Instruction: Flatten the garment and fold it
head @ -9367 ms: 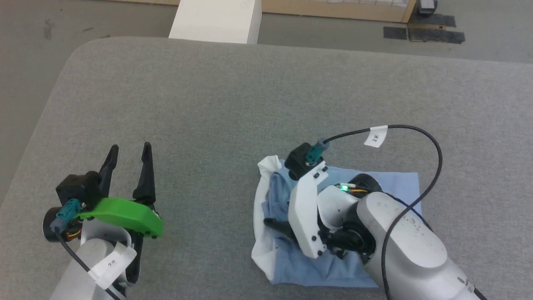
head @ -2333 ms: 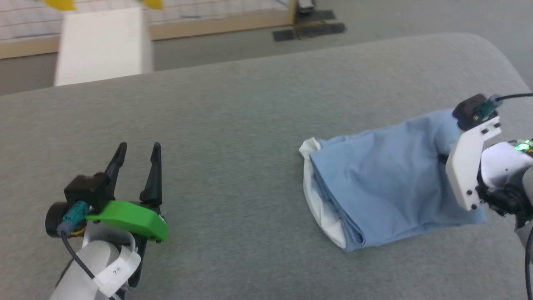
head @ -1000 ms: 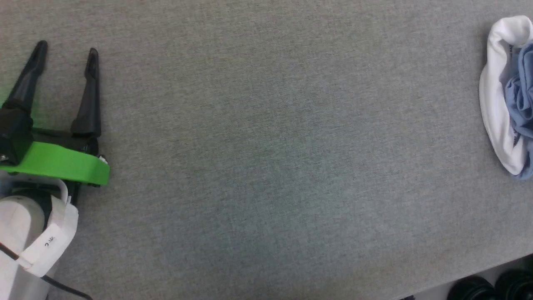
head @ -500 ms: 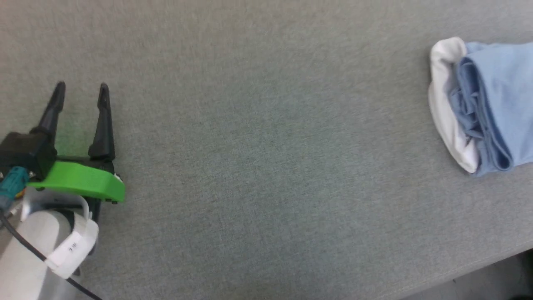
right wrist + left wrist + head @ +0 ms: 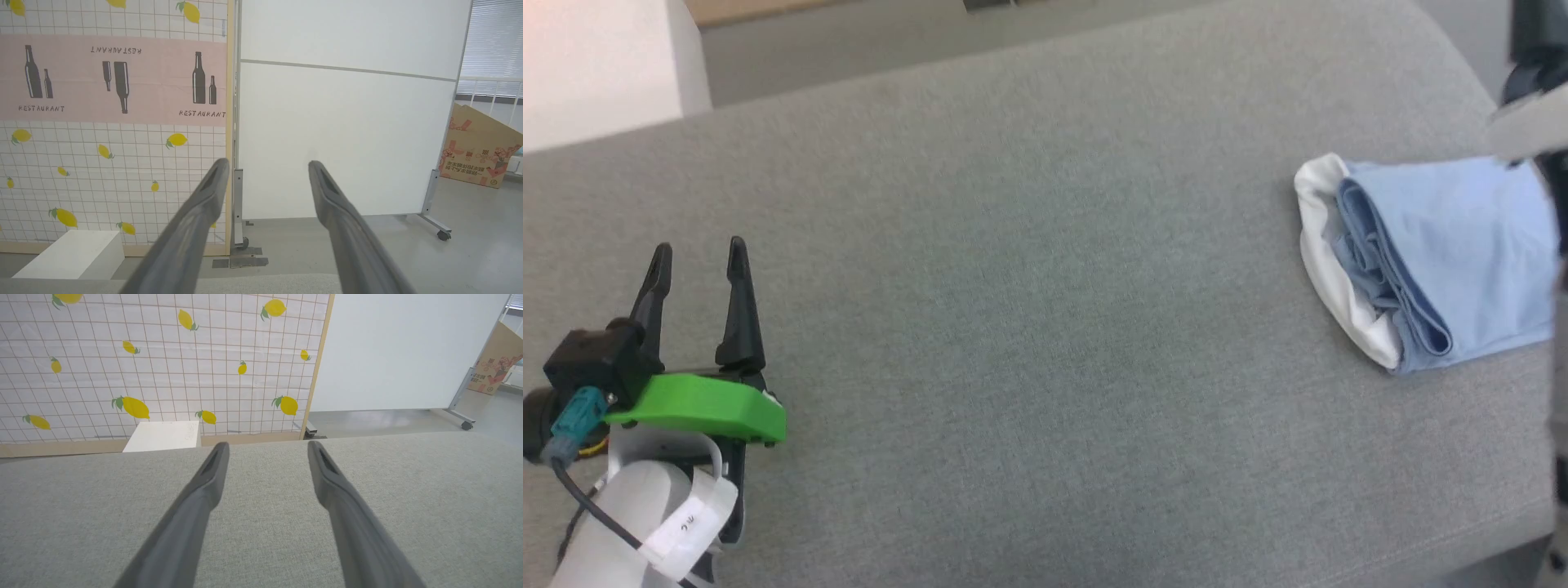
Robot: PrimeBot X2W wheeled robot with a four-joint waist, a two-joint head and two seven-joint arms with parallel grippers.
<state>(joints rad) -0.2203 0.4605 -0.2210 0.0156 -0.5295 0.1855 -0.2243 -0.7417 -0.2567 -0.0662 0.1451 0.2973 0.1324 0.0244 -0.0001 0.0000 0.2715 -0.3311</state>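
- Garment point(image 5: 1462, 261): light-blue shirt with white trim, folded into a compact bundle. It lies on the grey table point(image 5: 1029, 343), near the right edge.
- Left gripper point(image 5: 698, 255): fingers spread and empty, over the table's left side, well apart from the garment.
- Right gripper point(image 5: 267, 165): fingers spread and empty, pointing toward a white panel point(image 5: 347, 134). A blurred shape beside the garment is possibly its arm.

So it's a big table point(image 5: 1029, 343) covered in grey woven fabric, kinda padded looking, with rounded corners. The garment point(image 5: 1462, 245) lies on it way over by the right edge, folded into a compact light-blue bundle. Its stacked fold edges face left, with a white layer curling around that end.
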